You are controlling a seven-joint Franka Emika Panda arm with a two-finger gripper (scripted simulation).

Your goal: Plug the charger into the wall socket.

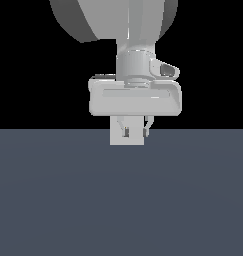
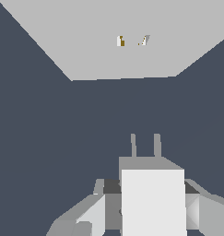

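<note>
My gripper [image 2: 152, 203] is clamped on the charger [image 2: 153, 198]: in the wrist view a finger [image 2: 196, 207] sits against each side of the off-white block. The exterior view agrees, with the charger [image 1: 127, 136] held between the fingertips just under the hand. Grasp step counts as done.

The charger is off the floor [image 1: 118, 200], carried by me. Its two prongs [image 2: 144, 145] stick out from the far face, pointing ahead toward the wall socket [image 2: 122, 41].

The socket is the light-grey panel ahead in the wrist view, with two small marks near its middle, one orange-brown [image 2: 120, 41]. Open dark floor lies between the prong tips and the panel, so the two are well apart. No contact, no insertion yet.

Judgement: roughly half done. Pick-up finished; approach and insertion remain. The prongs look offset sideways from the socket marks, so I expect a lateral correction before pushing in. I cannot tell from these views whether the tilt of the prongs matches the panel.
</note>
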